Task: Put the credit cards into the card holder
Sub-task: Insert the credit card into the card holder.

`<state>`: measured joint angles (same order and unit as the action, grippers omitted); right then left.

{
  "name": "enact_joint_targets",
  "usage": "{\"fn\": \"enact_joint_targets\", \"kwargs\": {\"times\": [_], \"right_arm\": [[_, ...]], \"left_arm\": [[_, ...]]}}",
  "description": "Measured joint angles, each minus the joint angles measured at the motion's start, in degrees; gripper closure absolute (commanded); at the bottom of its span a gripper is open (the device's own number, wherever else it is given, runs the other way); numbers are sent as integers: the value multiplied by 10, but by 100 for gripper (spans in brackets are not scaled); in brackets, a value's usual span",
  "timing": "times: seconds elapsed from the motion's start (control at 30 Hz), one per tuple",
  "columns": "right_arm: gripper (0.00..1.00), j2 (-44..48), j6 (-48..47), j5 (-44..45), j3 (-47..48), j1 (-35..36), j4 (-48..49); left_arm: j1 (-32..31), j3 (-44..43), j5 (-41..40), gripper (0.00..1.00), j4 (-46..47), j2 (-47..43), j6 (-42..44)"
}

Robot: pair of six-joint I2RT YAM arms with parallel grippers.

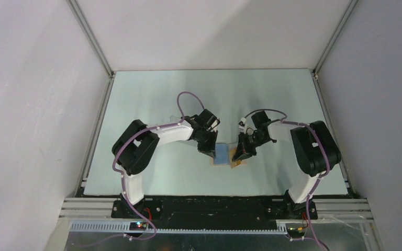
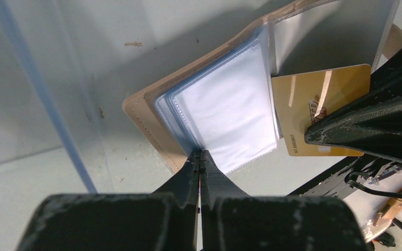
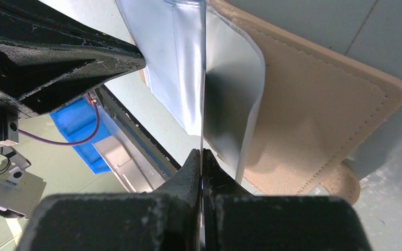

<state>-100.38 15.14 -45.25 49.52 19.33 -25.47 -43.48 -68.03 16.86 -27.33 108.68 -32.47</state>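
Mid-table, holder (image 2: 141, 112) lies open; left gripper (image 2: 201, 156) pinching tight on edge of its sleeves (image 2: 230, 104), right gripper (image 3: 202, 154) clamping card (image 2: 319, 94) right beside.

Both arms are reaching inward over the table's middle.
The left gripper (image 1: 208, 148) and right gripper (image 1: 240, 152) are angling downward, facing each other, jaws pressed together.

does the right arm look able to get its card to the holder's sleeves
Probably yes: the right gripper holds the credit card beside the sleeves of the open card holder, nothing between; the left gripper sits shut at another edge.
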Motion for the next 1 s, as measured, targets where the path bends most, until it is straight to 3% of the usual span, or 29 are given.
{"fn": "enact_joint_targets", "kwargs": {"times": [0.7,1.0], "right_arm": [[100,43,-9,0,0,4,-15],[100,-1,-16,-6,11,8,-21]], "left_arm": [[0,1,1,100,1,0,0],[0,4,1,100,5,-2,0]]}}
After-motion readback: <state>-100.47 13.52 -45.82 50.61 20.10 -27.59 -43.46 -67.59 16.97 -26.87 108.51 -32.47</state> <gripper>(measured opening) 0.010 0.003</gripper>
